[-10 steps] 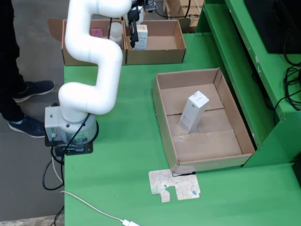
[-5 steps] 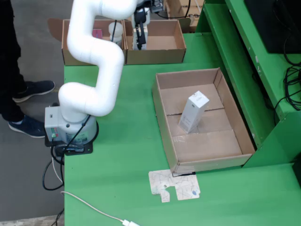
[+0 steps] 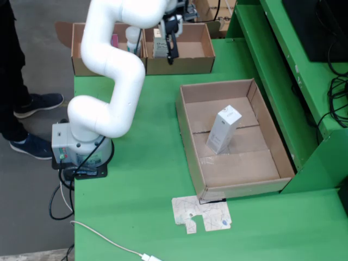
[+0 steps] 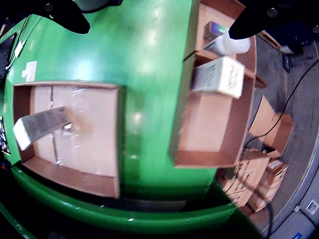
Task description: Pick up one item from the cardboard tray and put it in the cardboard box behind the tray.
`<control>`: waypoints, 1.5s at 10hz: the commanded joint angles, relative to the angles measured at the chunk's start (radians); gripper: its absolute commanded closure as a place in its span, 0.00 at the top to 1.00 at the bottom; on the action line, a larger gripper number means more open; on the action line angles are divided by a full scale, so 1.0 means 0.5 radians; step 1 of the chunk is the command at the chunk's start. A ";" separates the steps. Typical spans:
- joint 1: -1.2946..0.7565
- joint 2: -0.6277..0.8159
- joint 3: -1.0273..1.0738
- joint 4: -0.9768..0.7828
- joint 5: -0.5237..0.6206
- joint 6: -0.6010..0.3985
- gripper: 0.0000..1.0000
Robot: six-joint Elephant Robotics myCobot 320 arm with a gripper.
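Above the rear cardboard box [image 3: 187,51], clear of its walls, open jaws are empty, and a pale, printed carton [image 4: 219,76] sits in the box.

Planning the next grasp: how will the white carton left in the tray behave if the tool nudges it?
The white carton is tall and narrow and already leans in the cardboard tray, so it probably tips rather than slides. It looks like thin card, likely light and crushable. Its flat faces should not roll.

We see a white carton [image 3: 223,130] standing tilted in the open cardboard tray [image 3: 273,141]. Behind it, a second small carton [image 4: 219,76] lies inside the cardboard box [image 3: 197,58] against its left wall.
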 commanded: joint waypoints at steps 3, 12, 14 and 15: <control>-0.401 0.112 0.043 -0.212 0.058 -0.387 1.00; -0.907 0.203 0.043 -0.498 0.089 -0.832 1.00; -0.986 0.207 0.043 -0.533 0.094 -0.907 1.00; -1.129 0.234 0.043 -0.601 0.094 -1.037 1.00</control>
